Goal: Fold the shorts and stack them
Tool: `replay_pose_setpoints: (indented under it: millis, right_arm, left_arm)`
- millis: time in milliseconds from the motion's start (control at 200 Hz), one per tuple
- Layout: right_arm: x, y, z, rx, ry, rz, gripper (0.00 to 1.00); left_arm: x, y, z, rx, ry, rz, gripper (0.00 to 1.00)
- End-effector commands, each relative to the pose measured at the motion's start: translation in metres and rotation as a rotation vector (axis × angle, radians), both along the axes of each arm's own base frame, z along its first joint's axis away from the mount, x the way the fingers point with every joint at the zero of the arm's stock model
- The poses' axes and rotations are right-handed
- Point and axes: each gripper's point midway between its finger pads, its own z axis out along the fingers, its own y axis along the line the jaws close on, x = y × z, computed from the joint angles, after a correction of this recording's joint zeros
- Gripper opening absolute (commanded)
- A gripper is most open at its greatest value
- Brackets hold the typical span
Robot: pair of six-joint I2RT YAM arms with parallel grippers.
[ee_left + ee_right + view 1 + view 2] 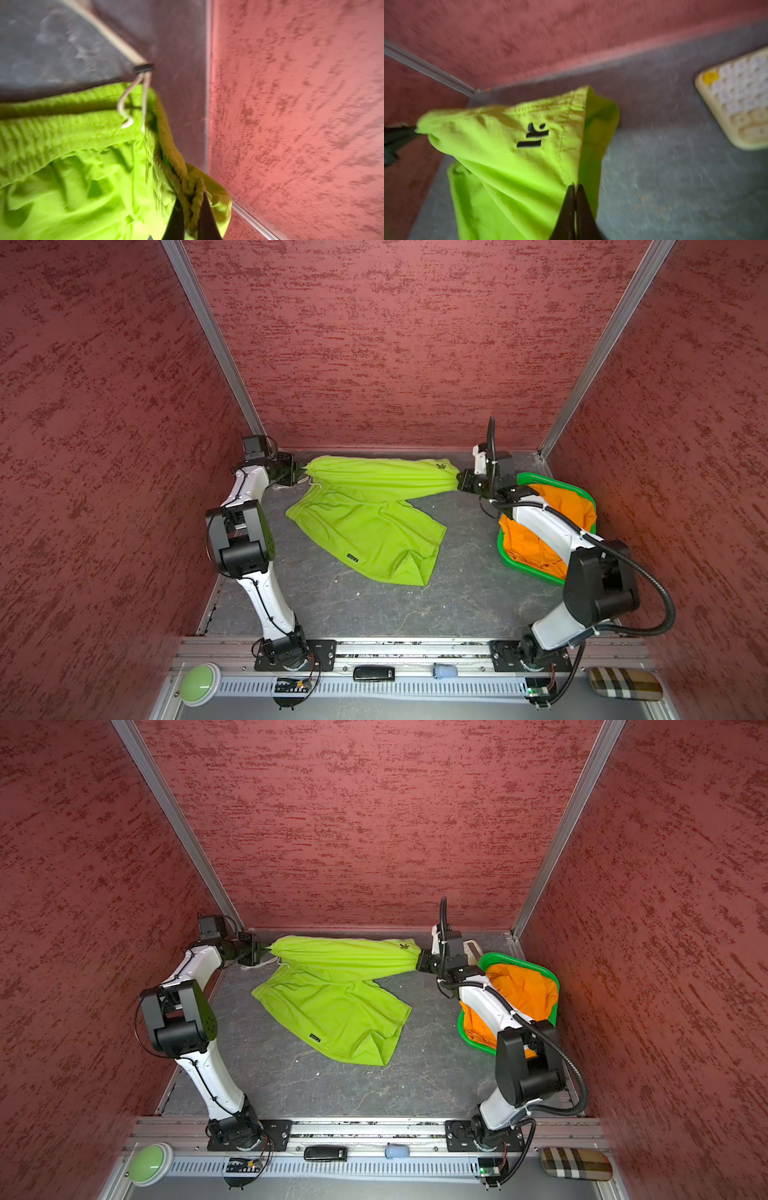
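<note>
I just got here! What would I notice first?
The green shorts jump out first: stretched along the back of the grey table, one end pinched by the left fingers and the other by the right fingers, with the rest lying flat in the middle. Next come the orange shorts, stuffed in a green basket on the right.

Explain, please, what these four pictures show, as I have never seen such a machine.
Two robot arms stand at a grey table inside red walls. Two pictures look down from overhead, nearly alike; two come from cameras on the arms' wrists. The left hand pinches the waistband of the lime green shorts; the right hand pinches the opposite end, stretching one edge above the table while the rest lies on it. Orange shorts sit in a green basket on the right.
</note>
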Motion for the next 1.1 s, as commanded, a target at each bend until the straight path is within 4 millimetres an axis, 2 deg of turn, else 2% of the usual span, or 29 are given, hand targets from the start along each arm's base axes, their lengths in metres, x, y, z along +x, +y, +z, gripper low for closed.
replay_pose_setpoints:
  millis: [0, 50, 135, 271, 291, 416, 521, 621, 721, 837, 932, 1097]
  right_arm:
    - [-0.033, 0.002, -0.064, 0.004, 0.14, -0.009, 0.39]
    - [-0.04, 0.002, -0.066, 0.005, 0.156, -0.012, 0.53]
    - [-0.046, -0.003, -0.057, 0.008, 0.153, -0.045, 0.67]
    - [-0.041, -0.009, -0.039, 0.026, 0.153, -0.114, 0.97]
    - [-0.038, -0.009, -0.037, 0.033, 0.152, -0.123, 0.99]
    - [-0.013, 0.003, -0.03, 0.102, 0.159, -0.136, 0.99]
    - [0.018, 0.011, -0.026, 0.121, 0.141, -0.144, 0.99]
    - [0.048, 0.022, -0.035, 0.123, 0.156, -0.127, 0.99]
    - [0.071, 0.03, -0.05, 0.146, 0.183, -0.14, 0.99]
    - [0.09, 0.032, -0.067, 0.132, 0.201, -0.159, 0.94]
    - [0.103, 0.033, -0.077, 0.1, 0.203, -0.152, 0.86]
    - [0.11, 0.034, -0.095, 0.069, 0.223, -0.143, 0.75]
  left_arm:
    - [-0.013, -0.008, -0.015, -0.027, -0.009, -0.009, 0.0]
    - [-0.024, -0.015, -0.024, -0.03, -0.001, -0.02, 0.0]
    - [-0.042, -0.024, -0.037, -0.017, 0.028, -0.054, 0.0]
    - [-0.061, -0.03, -0.047, -0.018, 0.047, -0.078, 0.0]
    - [-0.063, -0.031, -0.048, -0.017, 0.047, -0.081, 0.0]
    - [-0.066, -0.03, -0.043, -0.002, 0.039, -0.087, 0.0]
    - [-0.064, -0.028, -0.034, 0.014, 0.024, -0.093, 0.0]
    - [-0.065, -0.028, -0.029, 0.027, 0.017, -0.102, 0.0]
    - [-0.065, -0.029, -0.03, 0.02, 0.017, -0.112, 0.0]
    - [-0.064, -0.028, -0.027, 0.028, 0.007, -0.112, 0.0]
    - [-0.064, -0.03, -0.026, 0.027, 0.006, -0.116, 0.0]
    - [-0.064, -0.032, -0.029, 0.023, 0.008, -0.125, 0.0]
